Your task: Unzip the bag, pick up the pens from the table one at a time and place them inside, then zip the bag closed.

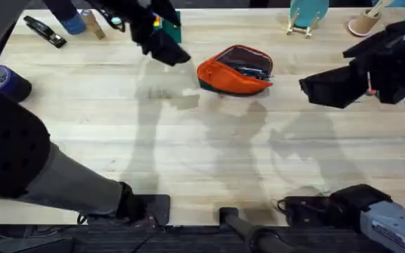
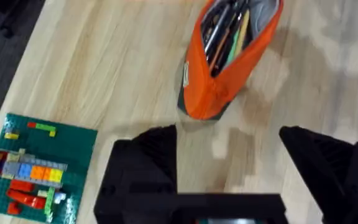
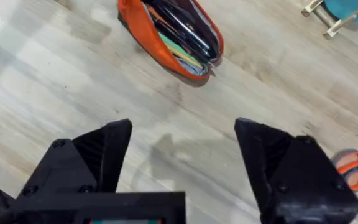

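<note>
Fingers of both grippers, left (image 2: 229, 162) and right (image 3: 182, 162), stand wide and empty. Your bag (image 1: 235, 70) lies unzipped, upper centre of the bench (image 1: 188, 147), pens (image 3: 185, 28) apparently inside. Pinch the zipper pull (image 3: 211, 67) and steady the fabric.

From my remote seat: black stapler (image 1: 45, 31) at the far left, green building-brick baseplate with coloured bricks (image 2: 33, 168) to its right, and orange-handled scissors (image 3: 351, 168) way off right.

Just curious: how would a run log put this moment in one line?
bag: unzipped, pens inside | left claw: open, empty | right claw: open, empty | zip: not yet closed
</note>
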{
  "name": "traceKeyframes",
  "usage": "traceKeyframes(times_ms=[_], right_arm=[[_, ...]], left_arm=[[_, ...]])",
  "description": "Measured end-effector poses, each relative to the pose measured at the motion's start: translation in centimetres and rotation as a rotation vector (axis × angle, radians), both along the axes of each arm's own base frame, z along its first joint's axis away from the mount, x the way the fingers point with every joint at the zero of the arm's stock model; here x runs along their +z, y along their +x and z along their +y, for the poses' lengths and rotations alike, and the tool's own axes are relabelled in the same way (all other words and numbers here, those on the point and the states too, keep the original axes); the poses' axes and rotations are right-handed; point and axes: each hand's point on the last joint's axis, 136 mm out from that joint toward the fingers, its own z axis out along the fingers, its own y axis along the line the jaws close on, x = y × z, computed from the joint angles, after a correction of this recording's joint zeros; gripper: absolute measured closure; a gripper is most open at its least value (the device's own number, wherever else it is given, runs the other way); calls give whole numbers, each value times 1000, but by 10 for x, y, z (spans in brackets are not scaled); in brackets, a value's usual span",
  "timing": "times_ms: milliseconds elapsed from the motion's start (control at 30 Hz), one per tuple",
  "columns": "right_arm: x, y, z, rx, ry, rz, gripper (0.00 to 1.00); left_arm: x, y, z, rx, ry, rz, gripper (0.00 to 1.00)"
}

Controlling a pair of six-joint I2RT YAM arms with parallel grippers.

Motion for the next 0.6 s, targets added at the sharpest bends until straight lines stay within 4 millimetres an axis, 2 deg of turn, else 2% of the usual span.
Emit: traceKeyframes(times_ms=[600], right_arm=[[0, 0, 0, 0, 0, -2, 4]], left_arm=[[-5, -7, 62, -77, 66, -116, 6]])
